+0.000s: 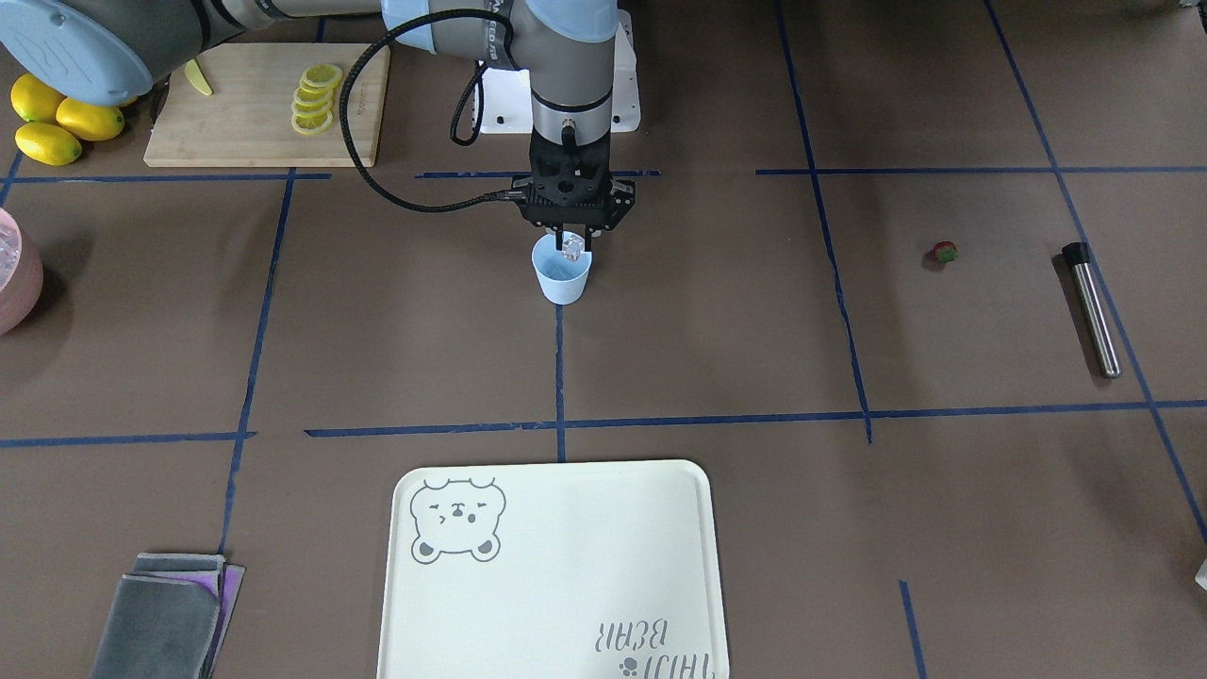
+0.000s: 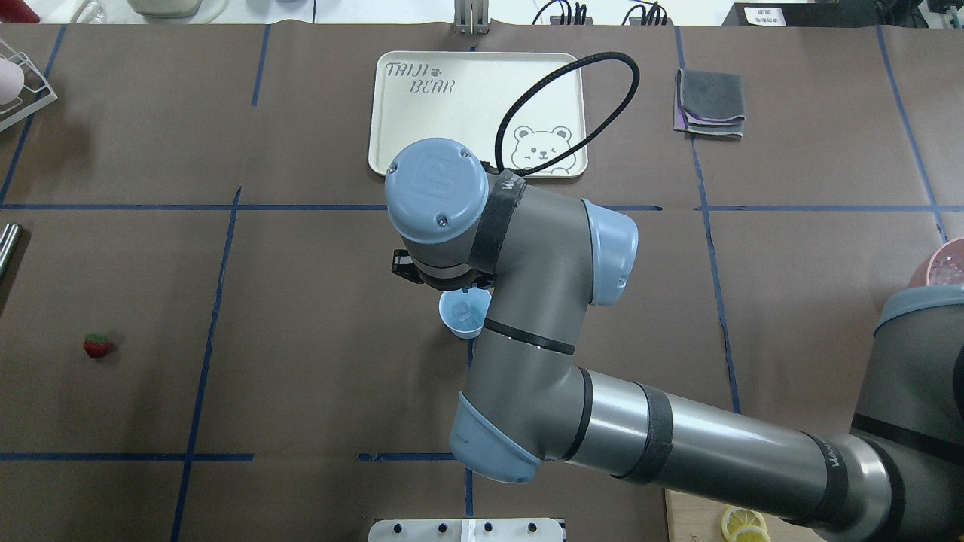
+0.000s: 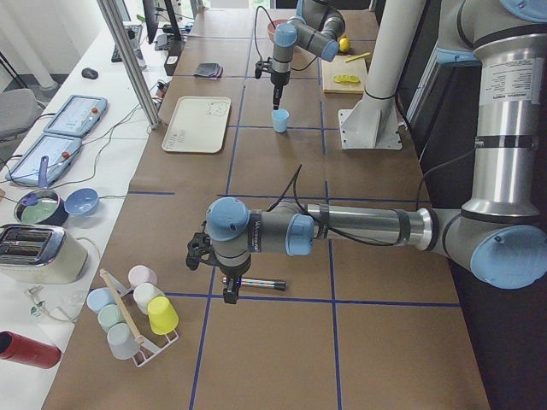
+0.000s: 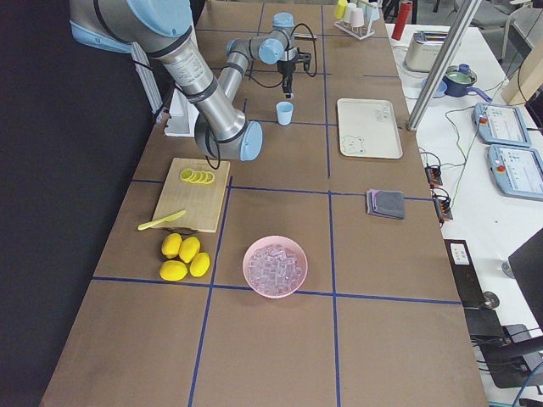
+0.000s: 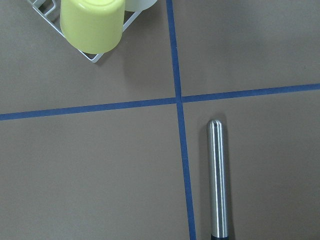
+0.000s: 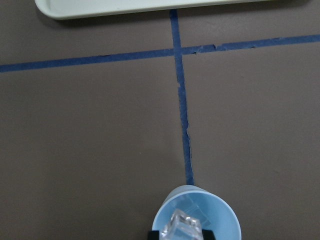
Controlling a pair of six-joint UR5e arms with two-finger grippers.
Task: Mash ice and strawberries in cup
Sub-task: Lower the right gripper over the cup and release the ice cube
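blue cup (image 1: 562, 275) sits mid-table with ice (image 2: 468, 310) in it; pink bowl (image 4: 276, 293) over by the lemons (image 4: 182, 257) is heaped with more cubes; right gripper (image 1: 572, 248) is right at the cup's mouth, fingers nearly together, pinching an ice cube (image 6: 181, 226); strawberry (image 1: 945, 252) lies on the table well apart from the cup; left gripper (image 3: 229, 296) hangs over a steel rod (image 5: 218, 180), spread wide open
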